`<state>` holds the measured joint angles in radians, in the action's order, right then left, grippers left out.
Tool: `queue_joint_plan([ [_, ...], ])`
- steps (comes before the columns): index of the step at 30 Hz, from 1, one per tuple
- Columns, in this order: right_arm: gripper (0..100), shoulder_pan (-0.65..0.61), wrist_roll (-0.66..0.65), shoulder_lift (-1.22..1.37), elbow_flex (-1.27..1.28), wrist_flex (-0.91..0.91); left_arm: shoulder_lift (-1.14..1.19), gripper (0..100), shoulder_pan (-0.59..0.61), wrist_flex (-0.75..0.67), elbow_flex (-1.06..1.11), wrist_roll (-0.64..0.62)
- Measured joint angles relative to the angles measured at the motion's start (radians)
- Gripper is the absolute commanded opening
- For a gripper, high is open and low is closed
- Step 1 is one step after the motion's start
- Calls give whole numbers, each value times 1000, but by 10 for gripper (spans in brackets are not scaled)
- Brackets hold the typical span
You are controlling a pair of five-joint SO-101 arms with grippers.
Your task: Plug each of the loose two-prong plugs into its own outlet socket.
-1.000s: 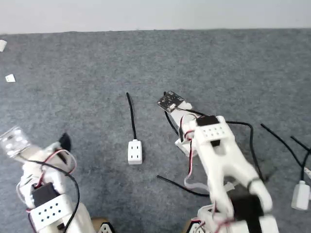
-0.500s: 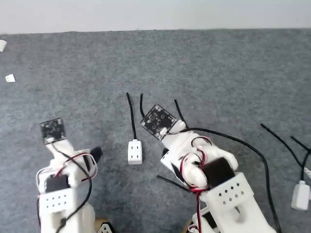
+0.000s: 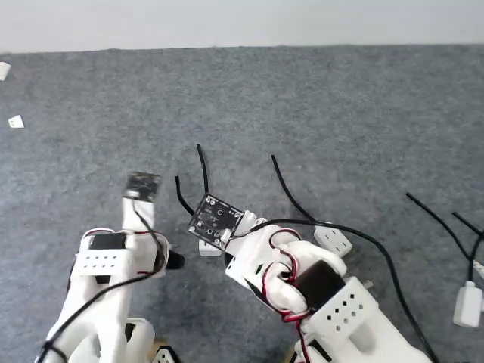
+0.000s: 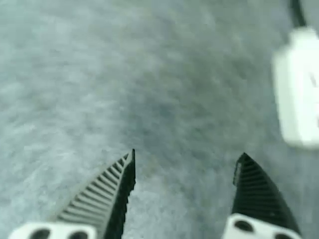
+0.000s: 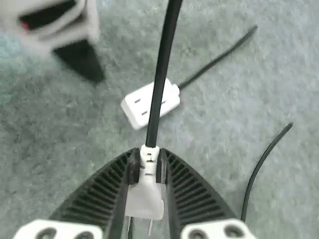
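Right gripper [image 5: 147, 155] pinches plug [image 5: 144, 191]; socket [image 5: 149, 103] near, on open carpet [image 5: 259, 64]

Grey carpet [image 3: 363, 106]; small white scrap [image 3: 15, 121] far left; pale wall [image 3: 242, 23] behind.

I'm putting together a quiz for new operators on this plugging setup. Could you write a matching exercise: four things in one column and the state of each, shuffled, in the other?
Things
1. left gripper
2. right gripper
3. plug
4. outlet socket

States
A. lying on the grey carpet, in no gripper
B. fingers open, nothing between them
C. shut on something
D. clamped between two fingers, black cord attached

Pairs: 1-B; 2-C; 3-D; 4-A
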<state>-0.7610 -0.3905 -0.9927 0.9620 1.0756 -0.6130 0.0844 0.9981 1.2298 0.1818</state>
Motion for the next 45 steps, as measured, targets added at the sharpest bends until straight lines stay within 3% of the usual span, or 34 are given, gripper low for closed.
queue_joint_plan([
  [7, 9, 2, 0, 0, 28, -75, -180, 299, -115, 64, 66, 184],
  [15, 9, 6, 0, 0, 28, -94, -377, 299, -262, 129, 140, 265],
  [36, 9, 0, 68, 2, 29, -140, -331, 299, -411, 124, 137, 275],
  [42, 9, 0, 112, 2, 29, -169, -331, 298, -410, 112, 135, 241],
  [45, 9, 0, 137, 2, 28, -199, -321, 298, -331, 75, 138, 212],
])
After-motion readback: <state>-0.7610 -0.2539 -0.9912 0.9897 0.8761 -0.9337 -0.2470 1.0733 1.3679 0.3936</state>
